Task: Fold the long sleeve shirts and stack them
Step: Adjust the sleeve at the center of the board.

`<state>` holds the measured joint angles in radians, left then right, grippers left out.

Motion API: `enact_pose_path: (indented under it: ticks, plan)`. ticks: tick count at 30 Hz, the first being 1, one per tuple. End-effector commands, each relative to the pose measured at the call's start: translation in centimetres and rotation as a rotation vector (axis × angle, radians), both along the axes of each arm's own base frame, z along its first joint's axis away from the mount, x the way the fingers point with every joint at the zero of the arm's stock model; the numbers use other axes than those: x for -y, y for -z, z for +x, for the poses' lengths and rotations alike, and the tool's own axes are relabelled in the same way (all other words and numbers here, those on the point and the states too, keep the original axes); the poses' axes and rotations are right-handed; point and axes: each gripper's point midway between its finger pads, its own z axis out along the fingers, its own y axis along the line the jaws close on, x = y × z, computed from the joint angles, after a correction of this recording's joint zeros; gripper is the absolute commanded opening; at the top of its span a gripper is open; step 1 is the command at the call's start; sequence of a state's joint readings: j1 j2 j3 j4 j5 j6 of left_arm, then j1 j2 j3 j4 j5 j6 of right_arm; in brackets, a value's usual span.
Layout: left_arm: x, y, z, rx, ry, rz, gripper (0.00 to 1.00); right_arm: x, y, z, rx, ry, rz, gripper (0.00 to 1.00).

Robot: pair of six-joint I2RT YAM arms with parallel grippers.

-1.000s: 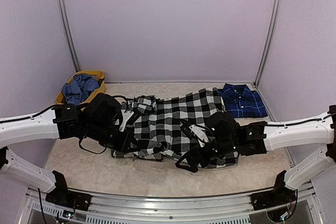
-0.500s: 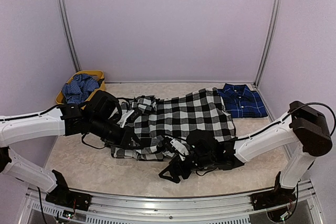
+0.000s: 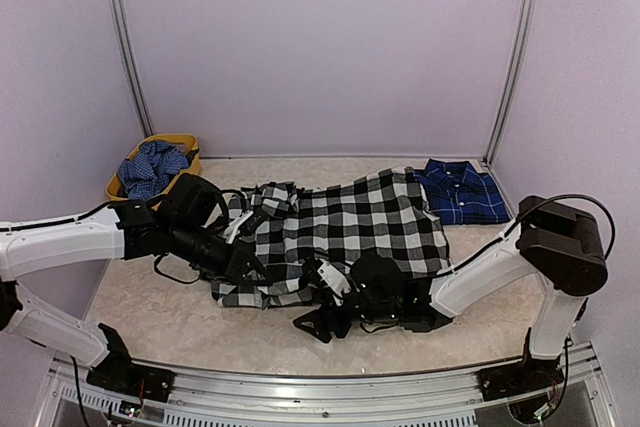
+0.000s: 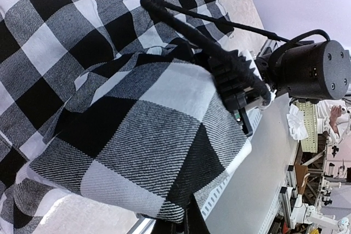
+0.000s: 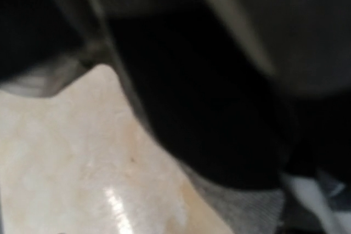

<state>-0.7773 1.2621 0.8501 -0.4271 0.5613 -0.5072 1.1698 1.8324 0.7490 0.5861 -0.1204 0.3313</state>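
Note:
A large black-and-white check long sleeve shirt point(image 3: 345, 222) lies spread across the middle of the table. My left gripper point(image 3: 248, 265) is shut on its left edge, and the checked cloth point(image 4: 137, 135) drapes over the fingers point(image 4: 193, 224) in the left wrist view. My right gripper point(image 3: 318, 321) sits low at the shirt's near hem, its jaws looking spread in the top view. The right wrist view is blurred, with dark cloth point(image 5: 219, 108) over pale table point(image 5: 71, 157). A navy plaid shirt point(image 3: 462, 192) lies folded at the back right.
A yellow basket point(image 3: 190, 141) holding blue cloth point(image 3: 152, 169) stands at the back left. Purple walls close in the table on three sides. A metal rail point(image 3: 320, 392) runs along the near edge. The right arm's elbow point(image 3: 562, 242) stands high at the right.
The right gripper has swung left and nearer along the shirt's front hem, and its elbow has risen at the right. The left gripper has shifted slightly, still holding the cloth.

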Motion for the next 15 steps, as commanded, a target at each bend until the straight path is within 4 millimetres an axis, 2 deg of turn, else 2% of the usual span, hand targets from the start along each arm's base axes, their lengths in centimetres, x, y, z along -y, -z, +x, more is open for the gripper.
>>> enact_pose_path:
  ticks: [1,5,9,12,15]
  plan:
    - [-0.4,-0.7,0.3,0.020,0.001,-0.037,0.00,-1.5,-1.1,-0.1,0.073,-0.047,0.054,0.76]
    - [-0.6,-0.6,0.3,0.016,-0.003,-0.036,0.00,-1.8,-1.1,-0.3,0.080,-0.063,0.074,0.61]
    - [-0.7,-0.3,0.2,0.009,0.000,-0.035,0.00,-1.6,-1.7,0.2,0.123,-0.043,0.090,0.59]
    - [-0.7,-0.3,0.2,0.008,-0.002,-0.038,0.00,-2.1,-1.8,0.2,0.141,-0.065,0.084,0.56]
    - [-0.8,-0.3,0.3,0.010,-0.003,-0.036,0.00,-2.8,-1.7,0.0,0.134,-0.093,0.083,0.41]
